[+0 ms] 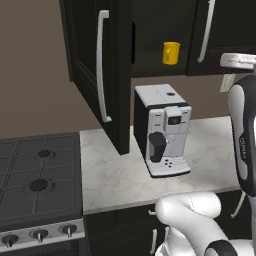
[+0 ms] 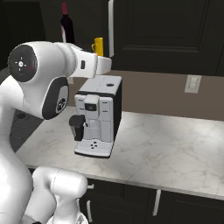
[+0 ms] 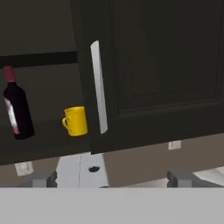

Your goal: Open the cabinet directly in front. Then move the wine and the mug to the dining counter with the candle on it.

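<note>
The cabinet's left door [image 1: 102, 75] stands swung wide open, while its right door [image 3: 162, 65] is closed, with a pale bar handle [image 3: 99, 87] along its edge. On the shelf inside stand the wine [image 3: 16, 109], a dark bottle with a red top, and to its right the yellow mug [image 3: 75, 121]. The wine [image 2: 66, 26] and the mug [image 2: 98, 46] are also in the right base view, and the mug [image 1: 171, 52] in the left base one. My gripper [image 3: 111, 180] is open and empty, back from the cabinet, facing the closed door. The dining counter and candle are out of view.
A white and black coffee machine [image 1: 162, 130] stands on the marble counter [image 1: 110, 175] right under the open cabinet. A gas stove [image 1: 35, 185] joins the counter on the left. A wall socket [image 2: 192, 83] sits on the backsplash. To the right of the machine the counter [image 2: 175, 144] is bare.
</note>
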Tool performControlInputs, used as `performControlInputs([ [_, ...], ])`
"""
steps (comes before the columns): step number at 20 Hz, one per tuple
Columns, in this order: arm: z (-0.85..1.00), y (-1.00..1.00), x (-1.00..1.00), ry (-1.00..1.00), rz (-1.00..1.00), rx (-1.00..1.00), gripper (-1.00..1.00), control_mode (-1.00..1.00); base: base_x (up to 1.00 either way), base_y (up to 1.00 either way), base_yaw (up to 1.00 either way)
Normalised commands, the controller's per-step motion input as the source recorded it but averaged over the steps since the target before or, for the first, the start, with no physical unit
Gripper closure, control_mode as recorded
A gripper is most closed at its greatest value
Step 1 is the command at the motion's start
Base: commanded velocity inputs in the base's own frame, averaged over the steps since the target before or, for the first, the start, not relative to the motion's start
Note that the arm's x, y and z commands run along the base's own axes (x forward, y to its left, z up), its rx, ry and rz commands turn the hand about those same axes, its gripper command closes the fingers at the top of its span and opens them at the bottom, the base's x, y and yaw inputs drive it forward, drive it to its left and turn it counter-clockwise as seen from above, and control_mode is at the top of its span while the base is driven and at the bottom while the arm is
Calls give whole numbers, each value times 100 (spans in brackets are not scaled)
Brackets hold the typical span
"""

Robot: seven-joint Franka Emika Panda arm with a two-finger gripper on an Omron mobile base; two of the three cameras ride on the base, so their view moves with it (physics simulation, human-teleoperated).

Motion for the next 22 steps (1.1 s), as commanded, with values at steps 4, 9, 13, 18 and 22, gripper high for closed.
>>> performControlInputs([
  [4, 0, 0, 49, 1, 0, 0, -100, -100, 0, 0, 0],
  [9, 0, 0, 56, 3, 0, 0, -100, -100, 0, 0, 0],
  [13, 0, 0, 74, 0, 0, 3, -100, -100, 0, 0, 0],
  [18, -2, 0, 86, 0, 0, 5, -100, -100, 0, 0, 0],
  [22, -13, 0, 96, 0, 0, 8, -100, -100, 0, 0, 0],
])
